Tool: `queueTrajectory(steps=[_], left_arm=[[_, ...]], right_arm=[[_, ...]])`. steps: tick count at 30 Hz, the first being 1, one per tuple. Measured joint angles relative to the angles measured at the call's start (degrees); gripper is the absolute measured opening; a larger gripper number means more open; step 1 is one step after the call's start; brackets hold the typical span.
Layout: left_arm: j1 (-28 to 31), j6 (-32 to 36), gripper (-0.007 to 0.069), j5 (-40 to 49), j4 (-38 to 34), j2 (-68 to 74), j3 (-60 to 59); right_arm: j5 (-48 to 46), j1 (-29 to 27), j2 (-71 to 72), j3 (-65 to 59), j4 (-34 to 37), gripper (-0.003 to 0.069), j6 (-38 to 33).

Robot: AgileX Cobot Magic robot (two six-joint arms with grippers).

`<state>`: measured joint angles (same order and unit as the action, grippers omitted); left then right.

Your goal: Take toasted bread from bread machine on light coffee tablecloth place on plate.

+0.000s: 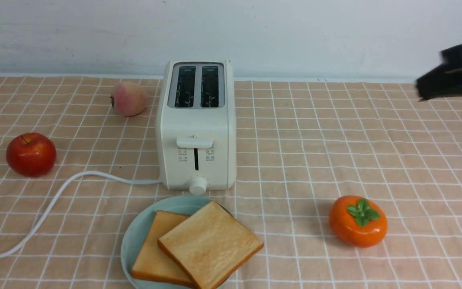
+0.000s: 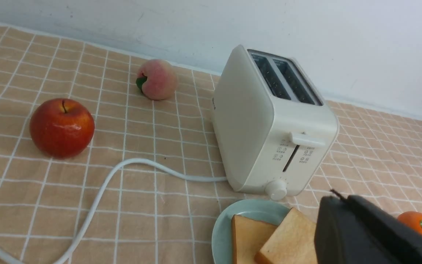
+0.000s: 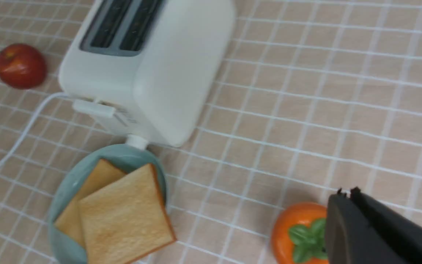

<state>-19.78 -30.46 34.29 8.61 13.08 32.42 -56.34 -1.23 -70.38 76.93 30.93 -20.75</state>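
Note:
The cream-white bread machine [image 1: 196, 126] stands mid-table on the light coffee tablecloth [image 1: 335, 140]; both slots look empty. Two toasted bread slices [image 1: 210, 244] lie overlapping on the teal plate [image 1: 134, 241] just in front of it. They also show in the left wrist view [image 2: 288, 238] and the right wrist view [image 3: 123, 220]. My right gripper [image 1: 423, 90] is a blurred black shape at the far right edge, high above the cloth; in its wrist view [image 3: 346, 192] the jaws are closed together and empty. My left gripper [image 2: 337, 196] is shut and empty, out of the front view.
A red apple [image 1: 31, 154] sits at the left, a peach [image 1: 129, 98] behind the toaster's left side, an orange persimmon [image 1: 358, 220] at the front right. The white cord [image 1: 54, 200] trails left off the table's edge. A white wall runs along the back.

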Motion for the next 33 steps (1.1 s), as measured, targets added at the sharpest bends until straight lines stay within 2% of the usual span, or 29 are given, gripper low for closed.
queueTrajectory(steps=[3,6,10,11,12,13,16,19,24,33], left_arm=[[0.00,-0.07,-0.0014,-2.38,-0.58,0.00,0.00],[0.00,-0.12,-0.0014,-4.61,-1.38,0.00,0.00],[0.00,-0.12,-0.0014,-7.68,-1.94,0.00,0.00],[0.00,-0.12,-0.0014,-7.81,-1.94,0.00,0.00],[0.00,-0.12,-0.0014,-8.67,-1.94,0.00,0.00],[0.00,-0.12,-0.0014,-8.81,-1.94,0.00,0.00],[0.00,-0.12,-0.0014,-9.48,-2.00,0.15,0.00],[0.00,-0.12,-0.0014,-9.56,-2.19,1.02,0.00],[0.00,-0.12,-0.0014,-9.61,-2.45,3.90,0.00],[0.00,-0.12,-0.0014,-9.14,-3.07,7.10,0.00]], right_arm=[[0.21,-0.53,10.86,-2.66,-7.42,-0.0015,6.81],[4.11,-0.59,19.76,-7.42,-10.11,-0.0010,9.51],[19.28,-0.59,35.29,-21.78,-10.87,-0.0008,10.49],[20.19,-0.59,35.99,-21.78,-10.87,-0.0008,10.58],[27.55,-0.59,41.15,-29.82,-10.87,-0.0008,10.85],[29.43,-0.59,42.32,-30.72,-10.87,-0.0008,10.85],[44.28,-0.59,50.69,-45.83,-10.87,-0.0005,11.02],[51.53,-0.59,54.32,-53.87,-10.82,-0.0001,11.04],[56.34,-0.59,55.91,-58.22,-10.71,0.0002,11.10],[55.55,-0.59,55.97,-58.84,-10.66,0.0011,11.10]])
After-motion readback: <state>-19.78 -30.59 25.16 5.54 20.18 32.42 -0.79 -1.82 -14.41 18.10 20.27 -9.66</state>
